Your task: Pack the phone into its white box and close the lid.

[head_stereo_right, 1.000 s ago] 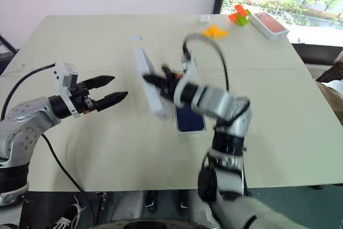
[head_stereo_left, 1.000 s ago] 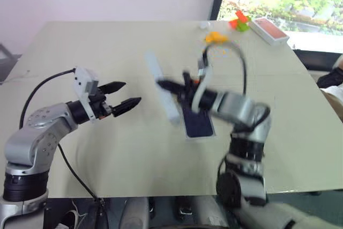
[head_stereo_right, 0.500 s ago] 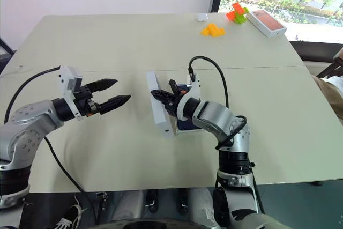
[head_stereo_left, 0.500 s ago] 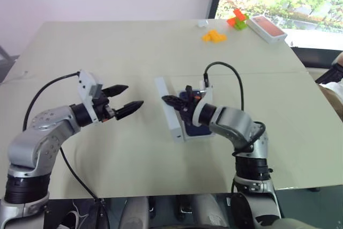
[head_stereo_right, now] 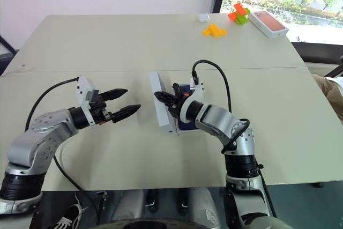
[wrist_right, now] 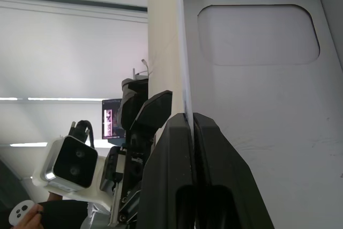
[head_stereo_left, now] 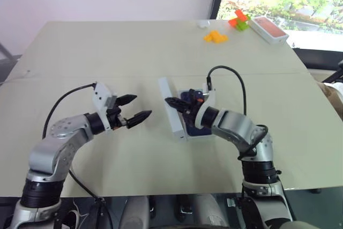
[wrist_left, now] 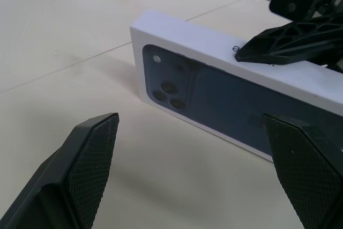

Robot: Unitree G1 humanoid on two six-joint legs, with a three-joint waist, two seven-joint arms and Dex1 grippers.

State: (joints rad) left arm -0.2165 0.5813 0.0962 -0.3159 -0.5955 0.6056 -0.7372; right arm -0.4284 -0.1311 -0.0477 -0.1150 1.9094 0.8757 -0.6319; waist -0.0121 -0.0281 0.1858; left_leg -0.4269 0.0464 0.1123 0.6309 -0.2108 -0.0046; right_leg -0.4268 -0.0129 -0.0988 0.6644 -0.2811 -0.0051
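Both arms are built of rounded silver-grey metal segments joined by black collars, with small dark screw heads dotting the left arm's housings. The left gripper (head_stereo_left: 133, 108) and right gripper (head_stereo_left: 172, 102) each carry two black, tapered fingers (wrist_left: 91, 162) with a fine cross-hatched texture on the inner faces. A white camera block (head_stereo_left: 103, 96) sits on each wrist, fed by a looping black cable (head_stereo_left: 236, 80).

Orange blocks (head_stereo_left: 215, 37), red-topped box (head_stereo_left: 270, 29)
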